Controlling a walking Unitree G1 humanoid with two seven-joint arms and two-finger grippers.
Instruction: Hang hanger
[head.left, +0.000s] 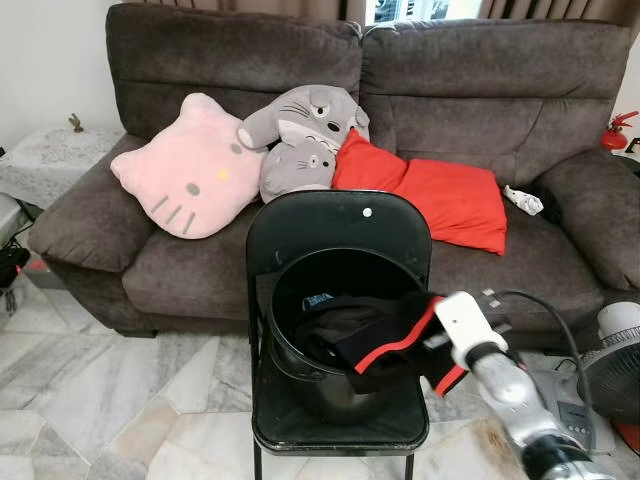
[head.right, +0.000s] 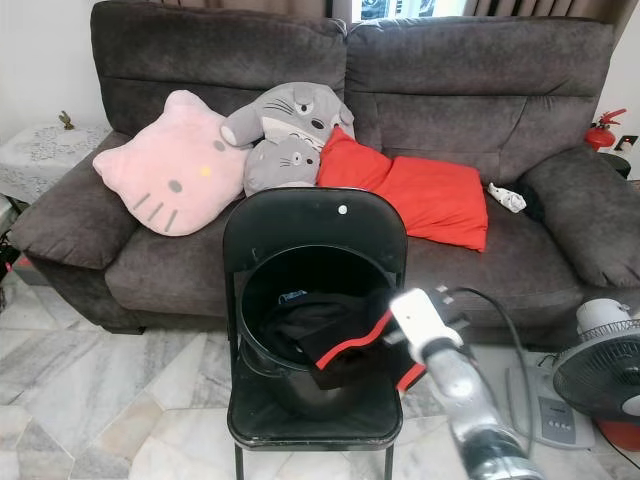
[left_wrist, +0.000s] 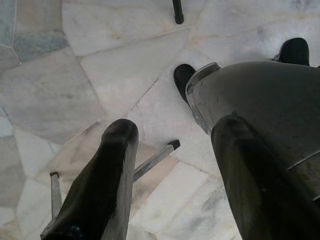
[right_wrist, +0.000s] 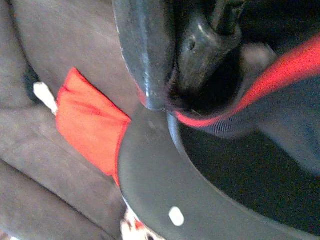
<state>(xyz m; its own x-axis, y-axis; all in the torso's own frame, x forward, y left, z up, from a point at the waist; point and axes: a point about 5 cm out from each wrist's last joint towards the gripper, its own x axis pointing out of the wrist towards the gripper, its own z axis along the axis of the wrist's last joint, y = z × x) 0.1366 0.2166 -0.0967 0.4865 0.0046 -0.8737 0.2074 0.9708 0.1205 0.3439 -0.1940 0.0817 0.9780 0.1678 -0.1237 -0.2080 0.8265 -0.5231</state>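
Observation:
A black folding chair (head.left: 340, 215) stands in front of a sofa, and a black bucket (head.left: 288, 285) rests on its seat. A black garment with red trim (head.left: 385, 345) spills over the bucket's right rim. My right gripper (right_wrist: 170, 95) reaches in from the right and is shut on that garment at the rim; in the left eye view the white wrist (head.left: 462, 322) sits just right of the cloth. I see no hanger. My left gripper (left_wrist: 175, 127) hangs open over the marble floor, holding nothing.
A dark brown sofa (head.left: 480, 90) holds a pink cat cushion (head.left: 195, 170), grey plush toys (head.left: 300, 130) and a red cushion (head.left: 450, 200). A fan (head.left: 612, 370) stands on the floor at right. A side table (head.left: 50, 155) sits at left.

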